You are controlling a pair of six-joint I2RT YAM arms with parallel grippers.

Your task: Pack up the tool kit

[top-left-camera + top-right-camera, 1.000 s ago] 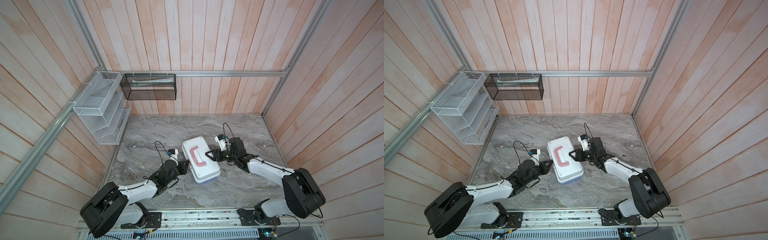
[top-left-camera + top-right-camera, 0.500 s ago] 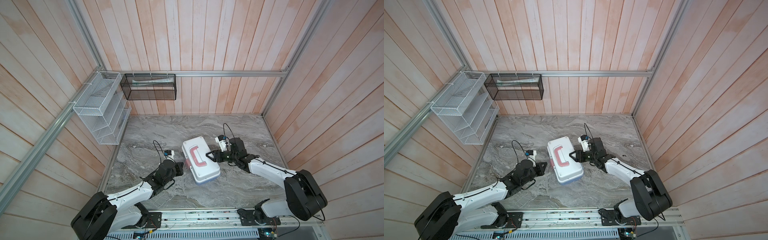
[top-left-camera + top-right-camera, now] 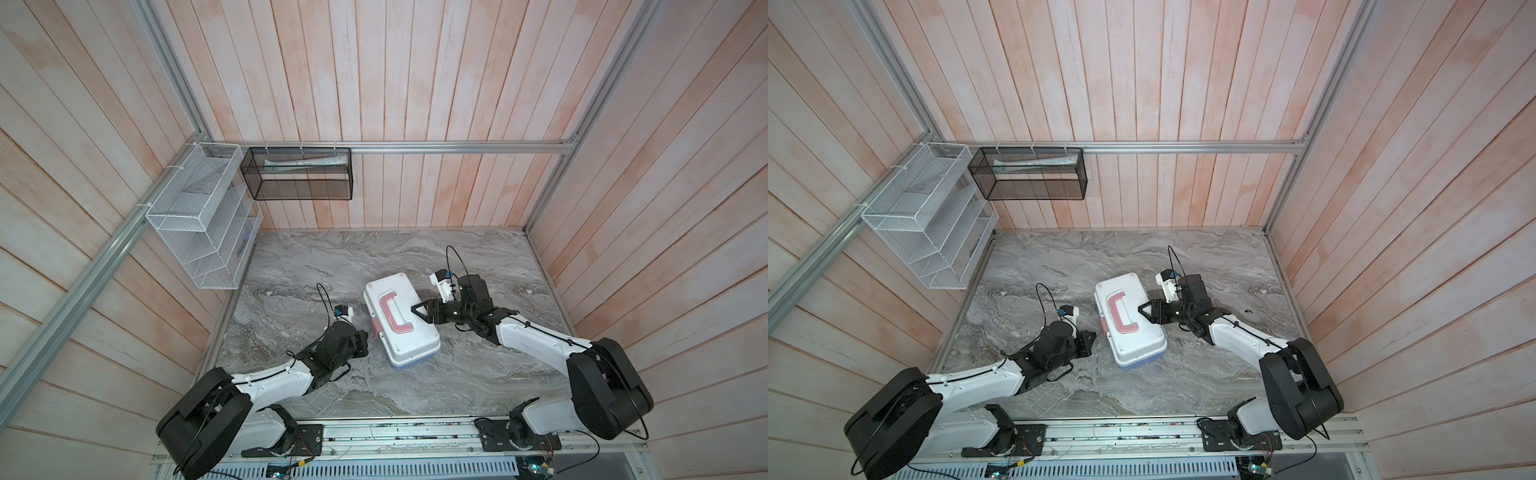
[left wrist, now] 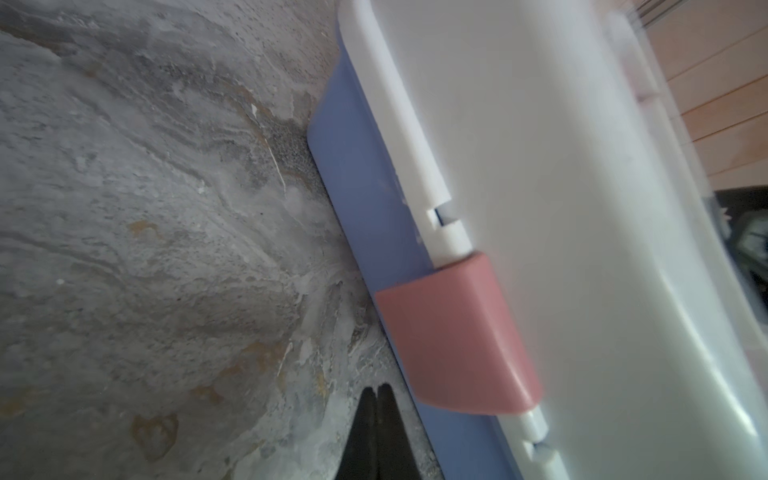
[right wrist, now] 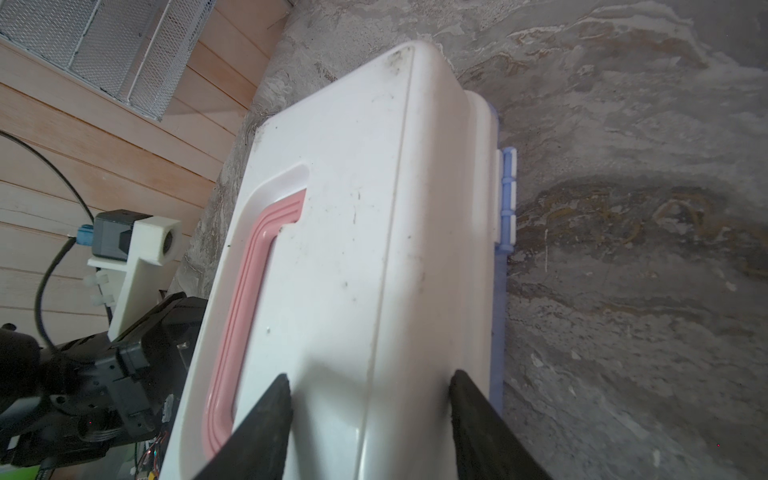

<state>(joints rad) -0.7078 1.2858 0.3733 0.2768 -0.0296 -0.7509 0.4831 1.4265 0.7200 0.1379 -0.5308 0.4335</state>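
The tool kit [image 3: 401, 324] [image 3: 1129, 320] lies closed on the marble table, with its white lid, flat pink handle [image 5: 245, 299] and light blue base. My left gripper [image 3: 365, 338] [image 3: 1091, 337] [image 4: 376, 388] is shut and empty. It sits low on the table just beside the pink latch [image 4: 457, 336] on the box's left side. My right gripper [image 3: 419, 312] [image 3: 1144, 311] [image 5: 368, 382] is open. Its two fingers rest spread on the lid near the hinged edge, beside the handle.
A white wire basket [image 3: 199, 216] hangs on the left wall. A black mesh basket [image 3: 299, 174] holding some paper hangs on the back wall. The blue hinge [image 5: 508, 195] sticks out on the box's right side. Wooden walls close in the table on three sides.
My left gripper's jaws have closed fully, and the left arm has shifted a little beside the latch. The right arm and the box have not moved.
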